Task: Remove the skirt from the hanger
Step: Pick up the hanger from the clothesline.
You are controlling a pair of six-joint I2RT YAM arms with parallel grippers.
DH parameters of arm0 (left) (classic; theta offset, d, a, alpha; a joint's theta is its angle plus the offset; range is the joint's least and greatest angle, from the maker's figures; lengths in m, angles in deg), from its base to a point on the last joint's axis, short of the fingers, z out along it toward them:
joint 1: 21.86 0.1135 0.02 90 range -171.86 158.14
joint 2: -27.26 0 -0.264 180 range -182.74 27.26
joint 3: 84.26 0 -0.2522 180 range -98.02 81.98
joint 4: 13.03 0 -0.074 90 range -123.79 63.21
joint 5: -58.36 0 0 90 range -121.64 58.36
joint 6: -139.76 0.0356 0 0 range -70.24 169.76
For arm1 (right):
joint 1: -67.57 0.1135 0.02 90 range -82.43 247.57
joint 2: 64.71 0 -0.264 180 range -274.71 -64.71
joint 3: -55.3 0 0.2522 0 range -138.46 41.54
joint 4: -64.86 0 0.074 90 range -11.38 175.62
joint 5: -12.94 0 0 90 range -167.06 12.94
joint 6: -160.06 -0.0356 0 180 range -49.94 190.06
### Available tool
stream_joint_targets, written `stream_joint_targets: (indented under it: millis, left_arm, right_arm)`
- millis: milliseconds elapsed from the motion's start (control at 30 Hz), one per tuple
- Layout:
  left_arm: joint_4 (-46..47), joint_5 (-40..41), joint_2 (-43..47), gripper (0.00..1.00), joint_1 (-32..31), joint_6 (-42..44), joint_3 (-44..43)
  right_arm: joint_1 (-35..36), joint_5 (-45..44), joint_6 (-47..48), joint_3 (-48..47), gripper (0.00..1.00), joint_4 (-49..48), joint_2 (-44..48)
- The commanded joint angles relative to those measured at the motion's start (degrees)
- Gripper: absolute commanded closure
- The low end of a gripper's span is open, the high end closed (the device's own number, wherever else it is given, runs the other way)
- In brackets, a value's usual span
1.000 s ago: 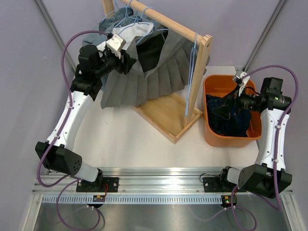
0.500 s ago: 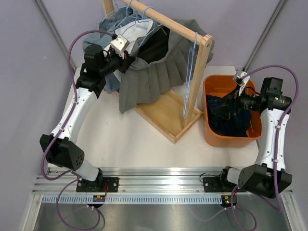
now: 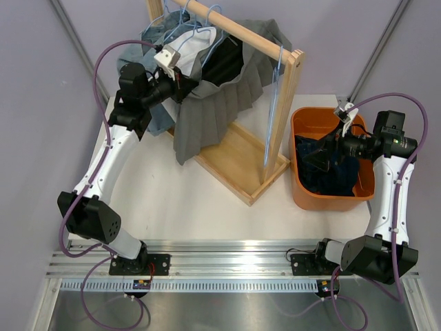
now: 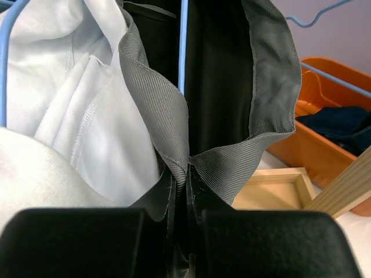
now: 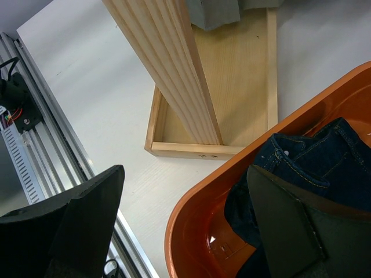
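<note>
A grey pleated skirt (image 3: 210,114) hangs from a blue hanger (image 3: 215,26) on the wooden rail of the rack (image 3: 242,29). My left gripper (image 3: 185,81) is shut on the skirt's grey waistband (image 4: 165,116), which is pinched between the black fingers of the left gripper (image 4: 184,191). The hanger's blue wire (image 4: 183,46) runs straight up just behind the pinched band. Over the orange bin (image 3: 298,187), well away from the skirt, my right gripper (image 3: 324,155) is open and holds nothing. In its own view the right gripper (image 5: 185,214) straddles the bin's rim (image 5: 232,168).
A white garment (image 4: 69,116) hangs to the left of the skirt, with bluish cloth (image 3: 141,52) behind it. An empty blue hanger (image 3: 273,103) dangles by the rack's upright post (image 3: 289,103). The rack's wooden base tray (image 3: 238,169) lies below. Dark denim (image 5: 313,168) fills the bin.
The left gripper closed on the skirt's waistband. The skirt, spread wide a second ago, is now drawn in and hangs narrower. The right arm has not moved.
</note>
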Motion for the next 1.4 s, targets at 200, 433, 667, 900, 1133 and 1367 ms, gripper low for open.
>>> stream_joint_targets:
  millis: [200, 433, 667, 900, 1133, 1367]
  left_arm:
    - [9.7, -2.5, 1.0, 1.00, -0.7, -8.2, -7.8]
    - [7.8, -0.8, -2.1, 1.00, -3.7, -8.3, -10.9]
    - [7.5, -0.9, -1.6, 1.00, -3.9, -8.2, -8.1]
    - [3.9, -1.7, 1.9, 1.00, -3.8, -7.2, -3.3]
    - [-2.2, 0.0, 10.3, 1.00, -3.8, -2.5, 6.4]
    - [-8.9, -0.3, 19.4, 1.00, -3.8, -0.2, 12.7]
  right_arm:
    - [0.0, 2.6, -1.3, -0.4, 0.06, -1.2, -0.1]
    - [0.1, 2.7, -1.3, -0.2, 0.06, -1.0, 0.5]
    - [0.1, 2.4, -1.0, 0.3, 0.06, -0.7, 1.4]
    - [0.0, 4.6, -0.2, -1.5, 0.06, 0.2, 3.3]
    - [0.1, 10.9, 7.5, -5.4, 0.05, 5.2, 7.2]
    - [2.3, 11.5, 13.1, -6.1, 0.05, 11.8, 7.3]
